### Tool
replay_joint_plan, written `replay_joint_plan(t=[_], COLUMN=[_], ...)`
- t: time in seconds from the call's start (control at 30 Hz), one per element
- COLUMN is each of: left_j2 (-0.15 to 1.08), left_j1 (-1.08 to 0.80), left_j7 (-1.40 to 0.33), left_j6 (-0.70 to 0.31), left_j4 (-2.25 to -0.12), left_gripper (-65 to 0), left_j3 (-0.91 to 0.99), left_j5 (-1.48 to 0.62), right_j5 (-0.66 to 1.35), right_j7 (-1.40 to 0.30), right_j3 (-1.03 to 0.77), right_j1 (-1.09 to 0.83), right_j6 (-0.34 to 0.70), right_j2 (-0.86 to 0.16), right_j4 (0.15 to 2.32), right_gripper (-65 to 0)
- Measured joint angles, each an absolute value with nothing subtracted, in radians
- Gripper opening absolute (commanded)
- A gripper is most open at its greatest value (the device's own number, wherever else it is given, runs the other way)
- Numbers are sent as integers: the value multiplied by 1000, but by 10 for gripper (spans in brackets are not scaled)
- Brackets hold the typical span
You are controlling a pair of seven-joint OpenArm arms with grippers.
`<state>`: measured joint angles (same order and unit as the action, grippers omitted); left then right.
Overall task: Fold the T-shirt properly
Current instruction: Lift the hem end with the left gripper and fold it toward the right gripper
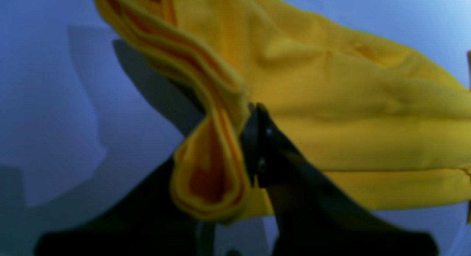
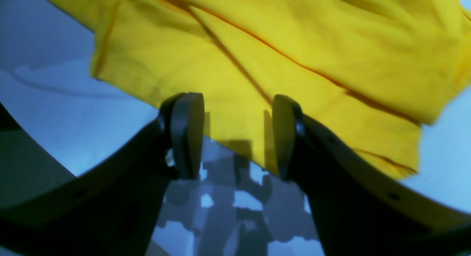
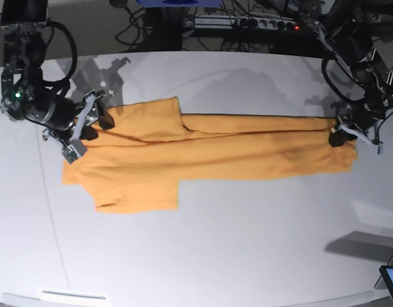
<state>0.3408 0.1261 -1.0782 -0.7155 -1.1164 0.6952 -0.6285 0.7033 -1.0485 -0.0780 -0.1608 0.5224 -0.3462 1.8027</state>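
The left hand [image 1: 254, 145] is pressed together, pinching the folded edge of the T-shirt [image 3: 203, 160]. The right hand [image 2: 237, 134] is spread, hovering above the cloth.

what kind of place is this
Probably a robotics lab bench: a bare white table, an orange-yellow T-shirt spread between two arms, and a power strip among cables behind.
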Motion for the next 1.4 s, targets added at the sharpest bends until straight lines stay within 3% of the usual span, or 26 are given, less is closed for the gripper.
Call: replay_joint_plan(t=[0.37, 0.77, 0.93, 1.4], left_j2=[336, 338, 338, 358], left_j1=[99, 73, 33, -11], left_j7=[-1153, -1153, -1153, -1169], left_j6=[-667, -572, -478, -449], left_j4=[-1331, -1528, -1569, -1755], left_gripper=[-650, -650, -650, -650], left_j3=[675, 375, 301, 127], left_j5=[-537, -543, -544, -552], right_j5=[704, 707, 707, 708], right_j7=[-1048, -1048, -1048, -1048], right_j3=[-78, -78, -78, -78], right_j1=[-161, -161, -160, -155], right_j6=[522, 523, 522, 523], right_j2=[-346, -345, -345, -343], right_j4=[1803, 1803, 1803, 1803], right_gripper=[-366, -366, -366, -366])
